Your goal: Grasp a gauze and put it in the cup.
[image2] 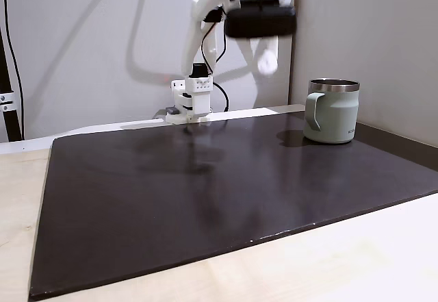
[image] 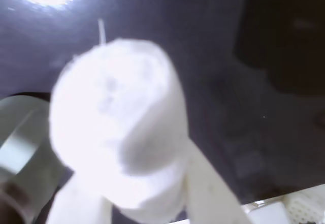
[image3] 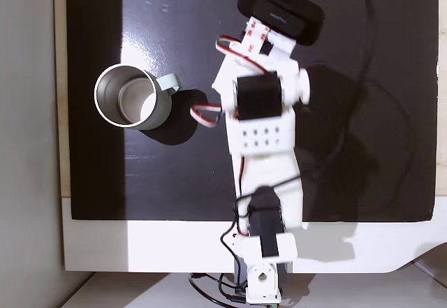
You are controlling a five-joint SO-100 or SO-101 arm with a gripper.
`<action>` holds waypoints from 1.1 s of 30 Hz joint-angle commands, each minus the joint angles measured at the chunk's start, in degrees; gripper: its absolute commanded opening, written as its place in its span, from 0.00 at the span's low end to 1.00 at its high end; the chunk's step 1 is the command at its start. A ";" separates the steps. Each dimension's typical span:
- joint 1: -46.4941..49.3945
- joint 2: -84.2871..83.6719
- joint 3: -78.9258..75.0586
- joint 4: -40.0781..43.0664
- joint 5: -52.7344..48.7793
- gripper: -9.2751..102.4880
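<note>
White gauze (image: 119,127), a soft roll, is pinched between the jaws (image: 147,193) in the wrist view, held high above the dark mat (image2: 226,199) on the counter. Sage-green cup (image2: 332,110) stands upright near the mat's right edge in a fixed view, well apart.

A dark mat (image2: 205,192) covered most of a pale wooden table (image2: 342,268), filling the lower frame of a fixed view. Behind it stood a plain grey wall (image2: 82,48), shadowed at centre, with a black cable (image2: 5,35) at far left.
</note>
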 commanded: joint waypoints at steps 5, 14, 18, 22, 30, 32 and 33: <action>-5.80 5.71 -2.20 0.00 5.89 0.08; -19.25 -0.09 -6.50 0.00 19.07 0.08; -25.14 -6.24 -14.06 0.00 25.58 0.08; -30.06 -12.30 -20.30 0.00 30.59 0.08; -37.00 -17.93 -23.99 0.00 34.45 0.08; -37.18 -18.28 -24.08 0.00 34.80 0.08; -37.09 -18.37 -24.17 0.00 34.80 0.08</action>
